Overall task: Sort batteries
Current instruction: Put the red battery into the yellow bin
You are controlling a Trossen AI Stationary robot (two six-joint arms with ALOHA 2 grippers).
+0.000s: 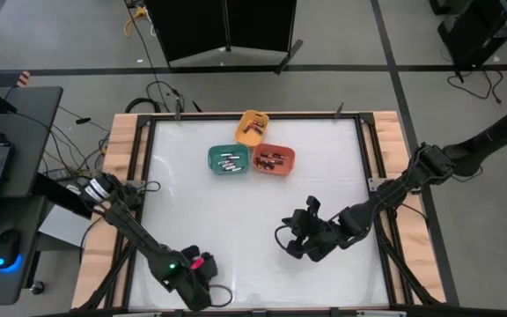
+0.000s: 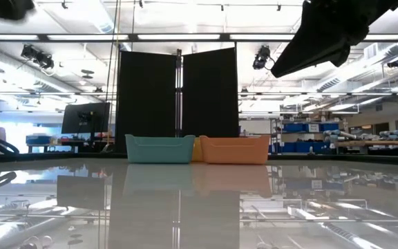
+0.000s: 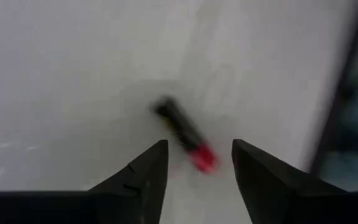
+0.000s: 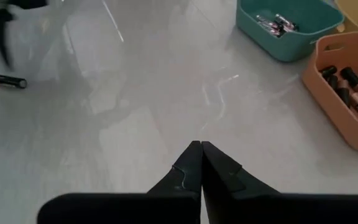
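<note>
One battery [image 3: 185, 134], dark with a red end, lies flat on the white table near its near left corner; it also shows in the right wrist view as the battery [image 4: 5, 79]. My left gripper [image 3: 197, 163] hangs open just above it, one finger on each side, apart from it; from above it is the left gripper [image 1: 199, 280]. My right gripper [image 4: 201, 152] is shut and empty over the table's near right part, the right gripper [image 1: 296, 231] from above. More batteries lie in the three bins at the far middle.
A teal bin [image 1: 228, 159], an orange bin [image 1: 274, 160] and a yellow bin [image 1: 252, 128] stand together at the far middle of the table. A raised frame [image 1: 363, 158] edges the table. Bare white surface lies between the bins and both grippers.
</note>
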